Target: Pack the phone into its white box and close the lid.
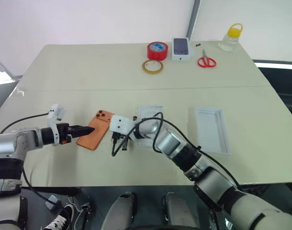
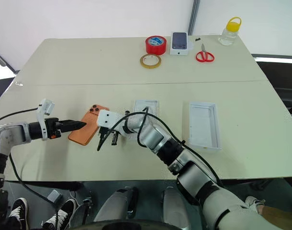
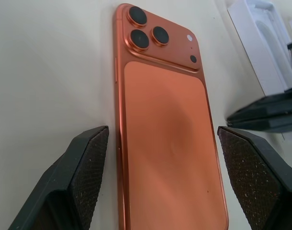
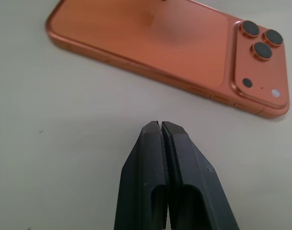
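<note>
Pale counter (image 1: 64, 72) under even light, with a roll of red tape (image 1: 157, 50), a ring of clear tape (image 1: 152, 66), red scissors (image 1: 207, 62), a small printed box (image 1: 181, 49) and a yellow-capped bottle (image 1: 230, 37) lined along its far edge. Near the front, the phone (image 1: 96, 129) lies flat, lenses up, between the two arms. The left gripper (image 1: 84, 130) stands released, its two black fingers (image 3: 86, 167) spread on either side of the phone's near end, not yet touching its edges as far as the wrist view shows. The right gripper (image 4: 161, 125) is clenched on nothing, its tips resting low just beside the phone's long edge. The white box (image 1: 149, 113) sits just beyond the right wrist, partly hidden by arm and cable; the lid (image 1: 212, 129) lies well apart on the robot's right.

The risks from here look plain. The phone is thin and flush with the counter, so the left fingers could close over its top face and slip off rather than catch the edges. A push from the shut right gripper could slide or spin the phone away from the waiting fingers. The right arm's dangling cable (image 1: 158, 125) hangs close to the white box and could drag it askew.
</note>
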Controlling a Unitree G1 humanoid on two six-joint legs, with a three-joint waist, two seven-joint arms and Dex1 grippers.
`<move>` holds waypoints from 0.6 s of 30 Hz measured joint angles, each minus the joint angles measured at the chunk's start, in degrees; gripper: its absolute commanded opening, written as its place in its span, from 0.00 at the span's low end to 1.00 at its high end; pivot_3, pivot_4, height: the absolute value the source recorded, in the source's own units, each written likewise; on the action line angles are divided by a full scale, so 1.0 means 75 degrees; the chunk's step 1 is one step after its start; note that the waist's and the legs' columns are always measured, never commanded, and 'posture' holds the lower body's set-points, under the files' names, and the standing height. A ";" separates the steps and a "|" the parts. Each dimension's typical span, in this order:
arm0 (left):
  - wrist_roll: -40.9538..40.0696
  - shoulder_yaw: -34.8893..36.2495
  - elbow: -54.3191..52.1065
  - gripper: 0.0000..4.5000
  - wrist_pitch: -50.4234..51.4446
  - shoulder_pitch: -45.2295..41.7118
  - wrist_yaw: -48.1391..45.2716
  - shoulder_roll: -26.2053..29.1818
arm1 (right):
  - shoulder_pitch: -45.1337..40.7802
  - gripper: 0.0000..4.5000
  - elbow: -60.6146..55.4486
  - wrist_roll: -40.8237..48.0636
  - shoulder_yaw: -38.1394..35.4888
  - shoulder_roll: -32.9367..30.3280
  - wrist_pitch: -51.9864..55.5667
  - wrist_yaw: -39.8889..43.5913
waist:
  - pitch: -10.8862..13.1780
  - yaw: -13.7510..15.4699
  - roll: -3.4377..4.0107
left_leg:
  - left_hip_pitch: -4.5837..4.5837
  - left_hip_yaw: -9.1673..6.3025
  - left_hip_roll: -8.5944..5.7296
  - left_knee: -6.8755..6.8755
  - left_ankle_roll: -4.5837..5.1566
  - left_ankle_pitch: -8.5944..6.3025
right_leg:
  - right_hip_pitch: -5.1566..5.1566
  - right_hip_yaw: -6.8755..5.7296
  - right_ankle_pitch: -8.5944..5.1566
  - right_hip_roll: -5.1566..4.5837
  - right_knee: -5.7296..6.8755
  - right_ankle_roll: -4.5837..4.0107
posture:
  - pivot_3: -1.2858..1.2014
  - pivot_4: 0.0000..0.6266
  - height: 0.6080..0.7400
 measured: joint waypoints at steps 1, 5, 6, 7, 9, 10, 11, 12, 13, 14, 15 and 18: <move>0.0039 -0.0013 0.0005 0.85 0.0017 -0.0022 -0.0053 -0.0031 | -0.0033 0.02 0.0112 -0.0016 -0.0017 0.0084 -0.0024 -0.0066 | -0.0003 0.0000 0.0002 | 0.0000 0.0000 0.0000 -0.0001 0.0000 0.0000 | 0.0000 0.0000 0.0000 0.0000 0.0000 0.0000 | 0.52 0.24 1.00; 0.0223 -0.0013 0.0050 0.85 0.0037 -0.0099 -0.0082 -0.0202 | -0.0056 0.02 0.0475 -0.0066 -0.0099 0.0296 -0.0206 -0.0275 | -0.0032 0.0007 0.0029 | 0.0004 0.0000 -0.0003 -0.0001 0.0001 0.0000 | 0.0005 0.0000 0.0000 -0.0001 0.0000 0.0000 | 0.52 0.24 1.00; 0.0257 -0.0014 0.0041 0.85 0.0059 -0.0113 -0.0084 -0.0246 | -0.0070 0.02 0.0528 -0.0088 -0.0098 0.0316 -0.0234 -0.0298 | -0.0042 0.0007 0.0038 | 0.0007 0.0000 -0.0004 -0.0001 0.0002 -0.0001 | 0.0010 0.0000 0.0000 -0.0002 0.0000 0.0000 | 0.52 0.24 1.00; 0.0267 -0.0011 0.0007 0.85 0.0153 -0.0132 -0.0085 -0.0283 | -0.0103 0.02 0.0614 -0.0102 -0.0101 0.0359 -0.0254 -0.0331 | -0.0049 0.0006 0.0046 | 0.0008 0.0000 -0.0004 -0.0001 0.0003 -0.0001 | 0.0010 0.0001 0.0000 -0.0002 0.0000 0.0000 | 0.52 0.24 1.00; 0.0283 -0.0012 -0.0058 0.85 0.0271 -0.0148 -0.0082 -0.0400 | -0.0137 0.02 0.0707 -0.0142 -0.0100 0.0387 -0.0302 -0.0337 | -0.0069 0.0004 0.0058 | 0.0008 0.0000 -0.0004 -0.0002 0.0005 -0.0002 | 0.0010 0.0001 0.0000 -0.0001 0.0000 0.0001 | 0.52 0.24 1.00; 0.0281 -0.0006 -0.0062 0.85 0.0374 -0.0188 -0.0075 -0.0485 | -0.0136 0.02 0.0726 -0.0176 -0.0098 0.0385 -0.0338 -0.0331 | -0.0076 0.0006 0.0063 | 0.0009 0.0000 -0.0004 -0.0002 0.0005 -0.0003 | 0.0011 0.0001 0.0000 -0.0001 -0.0001 0.0001 | 0.52 0.24 1.00; 0.0285 0.0001 -0.0069 0.85 0.0469 -0.0230 -0.0046 -0.0557 | -0.0135 0.02 0.0736 -0.0194 -0.0095 0.0372 -0.0354 -0.0325 | -0.0084 0.0012 0.0070 | 0.0010 0.0000 -0.0007 -0.0002 0.0011 -0.0006 | 0.0013 0.0001 0.0000 -0.0001 -0.0001 0.0001 | 0.52 0.24 1.00; 0.0284 0.0002 -0.0112 0.85 0.0548 -0.0247 -0.0037 -0.0623 | -0.0134 0.02 0.0737 -0.0216 -0.0083 0.0350 -0.0387 -0.0315 | -0.0089 0.0015 0.0073 | 0.0011 0.0000 -0.0008 -0.0002 0.0012 -0.0006 | 0.0015 0.0001 -0.0001 -0.0002 -0.0001 0.0001 | 0.52 0.24 1.00; 0.0275 0.0011 -0.0168 0.85 0.0629 -0.0262 -0.0027 -0.0702 | -0.0130 0.02 0.0737 -0.0237 -0.0080 0.0335 -0.0412 -0.0301 | -0.0090 0.0021 0.0075 | 0.0011 0.0000 -0.0010 -0.0001 0.0012 -0.0006 | 0.0017 0.0001 -0.0001 -0.0004 -0.0001 0.0002 | 0.52 0.24 1.00; 0.0256 0.0020 -0.0228 0.85 0.0752 -0.0300 -0.0020 -0.0811 | -0.0129 0.02 0.0735 -0.0251 -0.0080 0.0321 -0.0436 -0.0278 | -0.0092 0.0035 0.0074 | 0.0012 -0.0001 -0.0010 -0.0001 0.0012 -0.0006 | 0.0018 0.0000 -0.0001 -0.0003 -0.0002 0.0002 | 0.52 0.24 1.00; 0.0237 0.0023 -0.0292 0.85 0.0834 -0.0310 -0.0020 -0.0879 | -0.0127 0.02 0.0735 -0.0255 -0.0081 0.0316 -0.0453 -0.0263 | -0.0093 0.0035 0.0073 | 0.0012 -0.0001 -0.0010 0.0000 0.0011 -0.0006 | 0.0019 0.0001 -0.0001 -0.0003 -0.0002 0.0002 | 0.52 0.24 1.00; 0.0159 0.0099 -0.0314 0.85 0.1118 -0.0369 -0.0016 -0.1018 | -0.0124 0.02 0.0734 -0.0263 -0.0084 0.0307 -0.0476 -0.0251 | -0.0093 0.0028 0.0073 | 0.0012 -0.0001 -0.0010 0.0000 0.0010 -0.0005 | 0.0017 0.0001 -0.0001 -0.0003 -0.0002 0.0002 | 0.52 0.24 1.00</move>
